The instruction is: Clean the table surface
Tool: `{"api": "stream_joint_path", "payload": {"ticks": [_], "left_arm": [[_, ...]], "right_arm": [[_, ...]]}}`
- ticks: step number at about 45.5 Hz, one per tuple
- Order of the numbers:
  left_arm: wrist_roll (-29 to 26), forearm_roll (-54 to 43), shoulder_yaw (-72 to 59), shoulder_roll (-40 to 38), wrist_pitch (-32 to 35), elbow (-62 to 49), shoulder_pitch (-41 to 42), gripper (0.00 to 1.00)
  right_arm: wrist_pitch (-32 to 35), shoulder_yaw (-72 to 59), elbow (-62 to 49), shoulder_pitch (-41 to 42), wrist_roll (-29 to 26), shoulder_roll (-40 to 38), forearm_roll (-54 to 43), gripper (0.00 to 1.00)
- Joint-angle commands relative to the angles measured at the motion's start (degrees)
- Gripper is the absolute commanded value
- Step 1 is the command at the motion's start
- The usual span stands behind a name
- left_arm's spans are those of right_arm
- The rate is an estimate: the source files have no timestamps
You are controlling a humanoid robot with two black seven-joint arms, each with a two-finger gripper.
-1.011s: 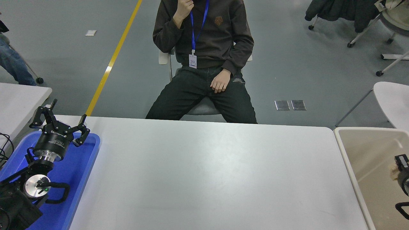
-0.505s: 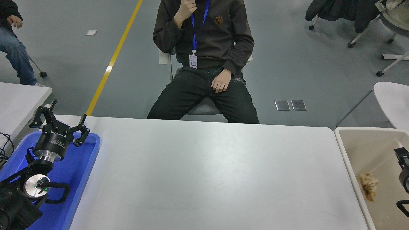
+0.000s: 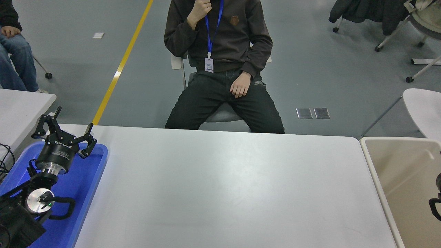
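Observation:
The table surface [image 3: 220,186] is a wide matte white top that fills the middle of the head view, with nothing lying on it. My left gripper [image 3: 69,125] is open and empty, parked at the lower left above a blue tray [image 3: 94,172]. Of my right arm only a black sliver and a cable loop [image 3: 434,208] show at the right edge, over a beige bin [image 3: 373,172]. Its fingers are outside the picture.
The beige bin stands against the table's right end. A person [image 3: 224,51] sits on a chair just past the far edge. A smaller white table [image 3: 20,106] is at the left, a white chair [image 3: 423,110] at the right, and another seated person [image 3: 13,51] at the top left.
My right gripper held a brownish clump over the bin, let it drop, then drew back out past the right edge. The clump no longer shows. The left arm has not moved.

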Motion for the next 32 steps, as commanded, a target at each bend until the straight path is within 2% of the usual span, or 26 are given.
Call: {"api": "stream_joint_path", "payload": {"ticks": [1,5,18,32], "left_arm": [[0.00,0.00,0.00,0.00,-0.02,0.00,0.00,1.00],[0.00,0.00,0.00,0.00,-0.02,0.00,0.00,1.00],[0.00,0.00,0.00,0.00,-0.02,0.00,0.00,1.00],[0.00,0.00,0.00,0.00,-0.01,0.00,0.00,1.00]], "right_arm": [[0.87,17.89,15.63,-5.17,0.01,-2.22,5.81,0.99],[3.25,20.29,21.80,-7.99,0.10,-1.87,7.93,0.99],[7.12,21.78,32.34,-12.13,1.33,0.41,7.67,0.99],[7.12,21.17,40.35,-14.77,14.42,7.09,0.91,0.99]]}}
